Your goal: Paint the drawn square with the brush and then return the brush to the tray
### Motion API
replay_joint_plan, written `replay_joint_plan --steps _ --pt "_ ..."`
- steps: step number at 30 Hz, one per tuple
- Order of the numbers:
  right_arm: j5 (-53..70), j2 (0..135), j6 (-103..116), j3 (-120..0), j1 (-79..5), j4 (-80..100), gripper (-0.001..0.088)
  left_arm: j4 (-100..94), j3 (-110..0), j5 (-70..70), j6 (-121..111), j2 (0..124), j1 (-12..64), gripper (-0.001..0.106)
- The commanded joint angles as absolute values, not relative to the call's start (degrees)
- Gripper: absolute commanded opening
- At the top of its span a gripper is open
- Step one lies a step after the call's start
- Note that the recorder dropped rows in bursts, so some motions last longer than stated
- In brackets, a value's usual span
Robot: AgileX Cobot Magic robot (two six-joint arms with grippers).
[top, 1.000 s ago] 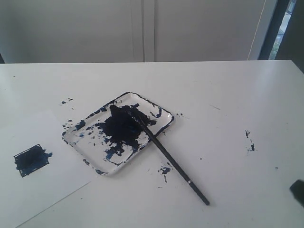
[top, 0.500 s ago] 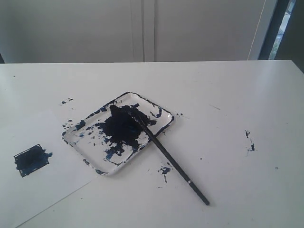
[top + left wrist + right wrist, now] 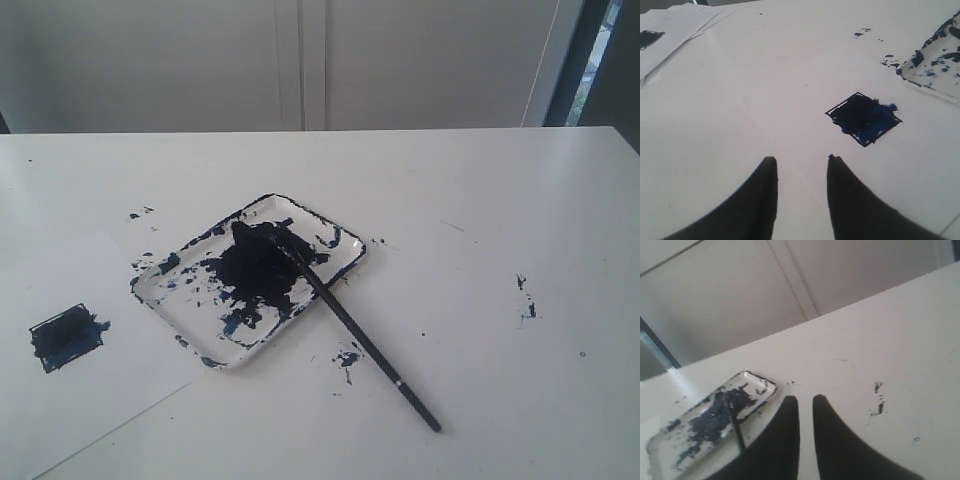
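Note:
The drawn square (image 3: pixel 65 337) is a rough blue-black patch on white paper at the left; it also shows in the left wrist view (image 3: pixel 863 118). The white tray (image 3: pixel 338 260), smeared with dark paint, sits mid-table. The black brush (image 3: pixel 360 342) lies still, its bristles in the tray's paint and its handle crossing the rim onto the table toward the front right. Neither gripper appears in the exterior view. My left gripper (image 3: pixel 800 159) is open and empty over the paper, short of the square. My right gripper (image 3: pixel 804 398) holds nothing, its jaws a narrow gap apart, away from the brush (image 3: pixel 735 426) and tray (image 3: pixel 766 384).
The paper sheet (image 3: pixel 70 410) covers the table's front left. Paint splatters mark the table at the right (image 3: pixel 526 298) and beside the brush (image 3: pixel 347 358). More sheets, one with another dark patch (image 3: pixel 650 37), lie beyond the left gripper. A wall stands behind the table.
A dark part of the right gripper at the exterior view's lower right edge a second ago has drawn out of view. Brush, tray and square have not moved.

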State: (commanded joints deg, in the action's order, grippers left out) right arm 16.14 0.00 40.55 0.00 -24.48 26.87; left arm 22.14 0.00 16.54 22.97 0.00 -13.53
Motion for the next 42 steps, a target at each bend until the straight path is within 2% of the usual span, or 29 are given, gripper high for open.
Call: replay_joint_plan --steps 3,5,42 --pt "20.6 0.0 39.7 0.0 -24.5 26.8 0.0107 24.4 0.0 17.2 22.8 0.0 -13.5 0.017" --pt "20.9 0.0 39.0 0.0 -24.5 26.7 0.0107 25.9 0.0 17.2 22.8 0.0 -13.5 0.000" --pt "22.6 0.0 39.0 0.0 -24.5 22.7 0.0107 27.0 0.0 17.4 22.4 0.0 -13.5 0.000"
